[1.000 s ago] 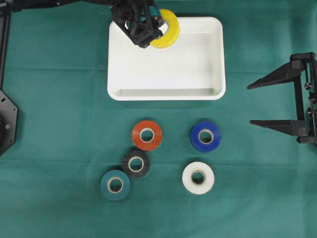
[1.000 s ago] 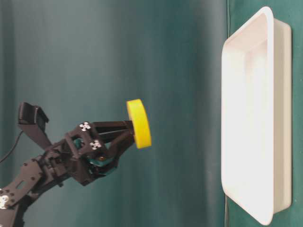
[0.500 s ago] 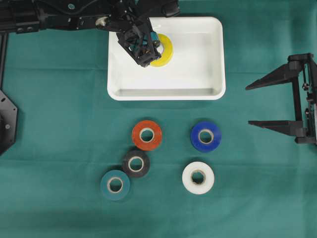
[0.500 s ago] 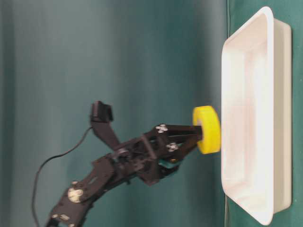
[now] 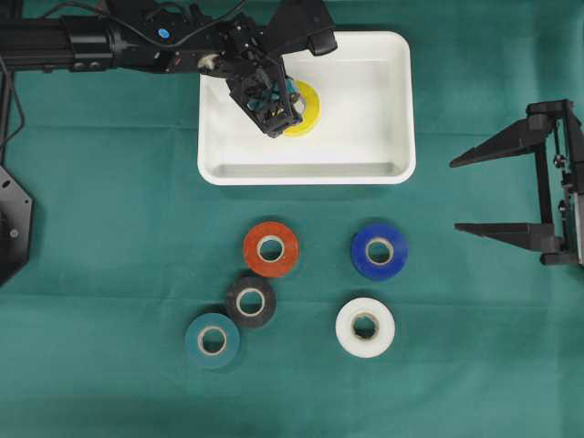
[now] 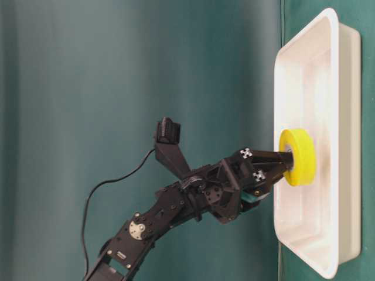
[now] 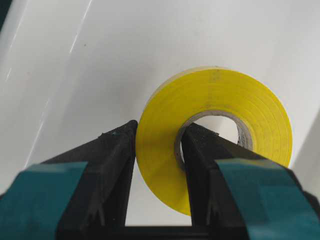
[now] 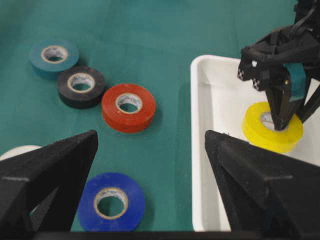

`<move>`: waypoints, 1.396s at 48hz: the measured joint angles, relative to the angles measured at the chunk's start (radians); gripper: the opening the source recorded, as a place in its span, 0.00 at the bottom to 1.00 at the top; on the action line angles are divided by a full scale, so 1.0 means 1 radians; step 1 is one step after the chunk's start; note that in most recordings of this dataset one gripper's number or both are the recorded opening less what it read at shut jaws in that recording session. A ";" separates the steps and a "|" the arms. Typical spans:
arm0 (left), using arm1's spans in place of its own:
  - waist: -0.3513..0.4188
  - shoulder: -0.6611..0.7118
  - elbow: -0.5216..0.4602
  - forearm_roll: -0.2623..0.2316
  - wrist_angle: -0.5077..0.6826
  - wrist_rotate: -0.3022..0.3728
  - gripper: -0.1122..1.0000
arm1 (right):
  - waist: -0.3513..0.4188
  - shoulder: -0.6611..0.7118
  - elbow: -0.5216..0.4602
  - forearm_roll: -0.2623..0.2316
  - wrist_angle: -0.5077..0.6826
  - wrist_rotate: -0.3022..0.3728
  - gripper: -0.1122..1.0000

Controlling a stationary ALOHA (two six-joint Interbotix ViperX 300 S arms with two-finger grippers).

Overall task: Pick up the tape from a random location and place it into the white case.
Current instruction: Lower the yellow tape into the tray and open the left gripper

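Left claw clamped on the yellow tape low inside the white case; best opened gently, then lifted straight

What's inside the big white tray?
The white tray holds one yellow tape roll, pinched by the left gripper, one finger through its hole. The rest of the floor that shows is bare white. The arm hides the tray's upper-left corner from above.
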 measured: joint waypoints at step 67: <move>-0.018 0.005 -0.012 -0.002 0.017 -0.002 0.96 | 0.000 -0.002 0.000 0.000 0.002 0.000 0.91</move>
